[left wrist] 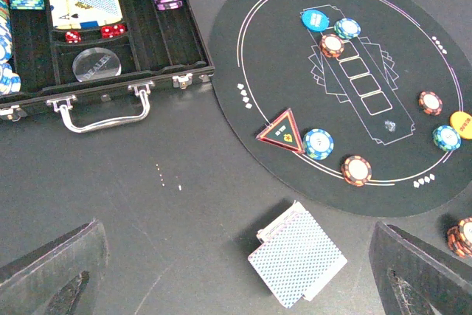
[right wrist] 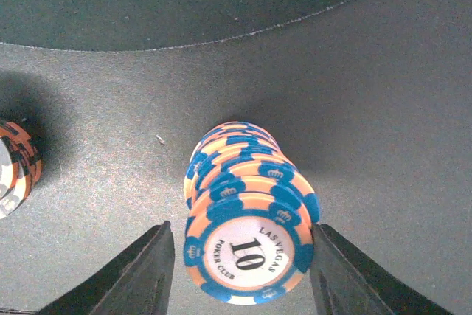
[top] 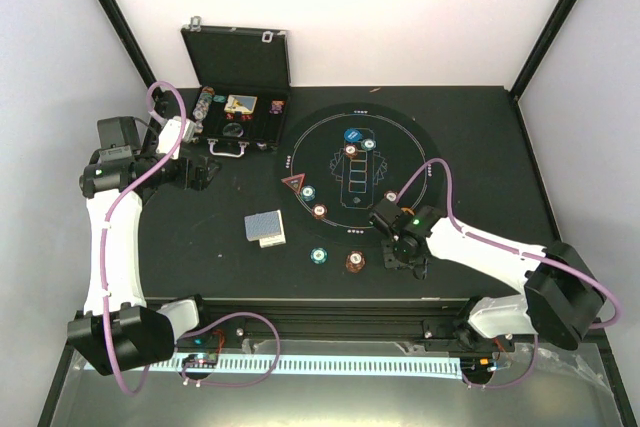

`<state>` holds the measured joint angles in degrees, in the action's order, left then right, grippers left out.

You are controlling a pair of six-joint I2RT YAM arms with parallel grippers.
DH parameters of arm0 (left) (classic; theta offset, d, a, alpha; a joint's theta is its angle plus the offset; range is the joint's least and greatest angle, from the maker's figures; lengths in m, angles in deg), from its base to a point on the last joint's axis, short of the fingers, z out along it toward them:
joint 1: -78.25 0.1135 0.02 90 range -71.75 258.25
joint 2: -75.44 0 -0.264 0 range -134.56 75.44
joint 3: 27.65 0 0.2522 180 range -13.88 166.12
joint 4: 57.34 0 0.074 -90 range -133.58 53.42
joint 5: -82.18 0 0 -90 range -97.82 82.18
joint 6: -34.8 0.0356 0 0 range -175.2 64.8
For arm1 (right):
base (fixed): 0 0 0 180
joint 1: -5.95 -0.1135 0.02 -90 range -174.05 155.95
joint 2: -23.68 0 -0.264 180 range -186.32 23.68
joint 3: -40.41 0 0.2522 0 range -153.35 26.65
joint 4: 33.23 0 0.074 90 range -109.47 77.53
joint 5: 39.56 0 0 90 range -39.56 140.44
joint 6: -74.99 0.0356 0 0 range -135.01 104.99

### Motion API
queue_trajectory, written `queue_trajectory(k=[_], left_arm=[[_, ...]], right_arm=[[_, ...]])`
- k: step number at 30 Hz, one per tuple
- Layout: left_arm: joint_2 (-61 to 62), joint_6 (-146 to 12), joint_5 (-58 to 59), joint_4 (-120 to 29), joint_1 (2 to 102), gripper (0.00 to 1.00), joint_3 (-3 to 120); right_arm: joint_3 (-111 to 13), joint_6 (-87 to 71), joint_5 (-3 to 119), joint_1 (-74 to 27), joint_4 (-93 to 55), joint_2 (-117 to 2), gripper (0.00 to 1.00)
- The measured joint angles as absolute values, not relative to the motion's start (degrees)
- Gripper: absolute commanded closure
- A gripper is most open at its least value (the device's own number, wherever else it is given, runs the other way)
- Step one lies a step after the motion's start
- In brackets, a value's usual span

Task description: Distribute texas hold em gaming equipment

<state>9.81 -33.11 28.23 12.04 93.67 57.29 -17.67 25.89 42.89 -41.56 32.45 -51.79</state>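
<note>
A stack of orange-and-blue "10" chips [right wrist: 247, 212] stands on the table just off the mat's near edge. My right gripper [right wrist: 242, 256] straddles it, open; the right finger touches the stack and a narrow gap shows at the left finger. From above, this gripper [top: 400, 247] hides the stack. A blue-backed card deck [top: 265, 227] lies left of the mat, also seen in the left wrist view as deck [left wrist: 297, 262]. My left gripper [left wrist: 236, 285] hangs wide open and empty above it, near the case [top: 235, 117]. A red triangle marker [top: 293, 185] and several chips sit on the mat.
The round black mat [top: 420, 147] fills the table's middle. The open black case [left wrist: 147, 49] with chips, cards and dice stands back left. A teal chip stack [top: 318, 255] and a red-brown stack [top: 355, 261] sit near the front edge; the red-brown stack [right wrist: 15, 167] is left of my right gripper.
</note>
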Motion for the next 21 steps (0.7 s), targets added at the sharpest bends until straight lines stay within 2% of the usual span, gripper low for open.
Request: queue_trajectory(k=[5, 17, 21], left_arm=[[9.81, -33.11, 28.23, 12.04, 93.67, 0.01, 57.29], [9.81, -33.11, 28.21, 12.06, 93.67, 0.01, 57.29], [9.81, -33.11, 28.21, 12.04, 93.67, 0.01, 57.29]], right_arm=[[-17.67, 25.87, 42.65, -41.60, 32.54, -52.00, 0.52], [-17.67, 25.96, 41.64, -41.60, 32.73, -52.27, 0.77], [-18.08, 25.94, 41.29, -41.60, 33.78, -52.24, 0.82]])
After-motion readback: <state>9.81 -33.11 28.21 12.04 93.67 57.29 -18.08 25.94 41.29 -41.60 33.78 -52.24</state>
